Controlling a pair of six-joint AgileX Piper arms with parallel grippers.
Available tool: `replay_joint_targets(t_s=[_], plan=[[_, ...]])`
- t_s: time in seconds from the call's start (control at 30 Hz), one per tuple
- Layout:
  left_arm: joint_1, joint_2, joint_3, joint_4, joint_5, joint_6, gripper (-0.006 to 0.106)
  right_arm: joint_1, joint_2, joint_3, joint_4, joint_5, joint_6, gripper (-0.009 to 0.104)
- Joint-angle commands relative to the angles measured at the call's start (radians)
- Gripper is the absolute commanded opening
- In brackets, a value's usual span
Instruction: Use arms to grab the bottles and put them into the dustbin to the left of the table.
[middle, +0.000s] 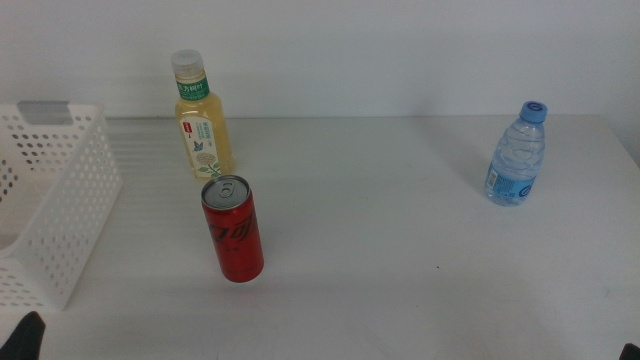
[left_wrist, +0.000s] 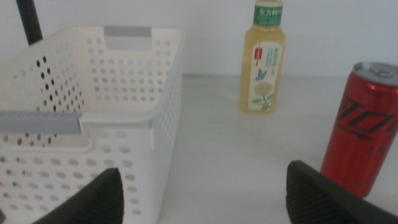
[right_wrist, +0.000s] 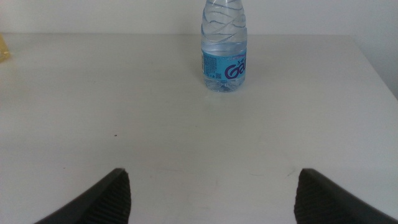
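Middle view looked forward and down over the bench (middle: 400, 260) toward its far edge. Left wrist view sat low near the front left corner, faced the far edge, close to the dustbin (left_wrist: 93, 118). Right wrist view sat low toward the right edge, faced the water bottle (right_wrist: 224, 46). Shared dustbin (middle: 50, 190), can (middle: 233, 230) and yellow bottle (middle: 203, 120) between left wrist and middle.
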Motion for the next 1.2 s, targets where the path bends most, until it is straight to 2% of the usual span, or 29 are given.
replay_joint_targets(t_s=[0.0,0.27,0.53,0.83,1.17], plan=[[-0.002,0.054,-0.037,-0.008,-0.083,-0.015,0.082,-0.005,-0.027,-0.009,-0.004,-0.074,-0.010,0.070],[-0.021,0.300,-0.278,-0.010,-0.083,-0.014,0.082,-0.005,-0.027,-0.009,-0.004,-0.074,-0.010,0.070],[-0.176,0.556,-0.461,0.000,-0.116,-0.012,0.082,-0.005,-0.027,-0.009,-0.004,-0.074,-0.010,0.070],[-0.343,0.736,-0.342,-0.007,-0.476,-0.012,0.082,-0.005,-0.027,-0.009,-0.004,-0.074,-0.010,0.070],[-0.441,0.917,-0.139,-0.014,-0.811,-0.055,0.082,-0.005,-0.027,-0.009,-0.004,-0.074,-0.010,0.070]])
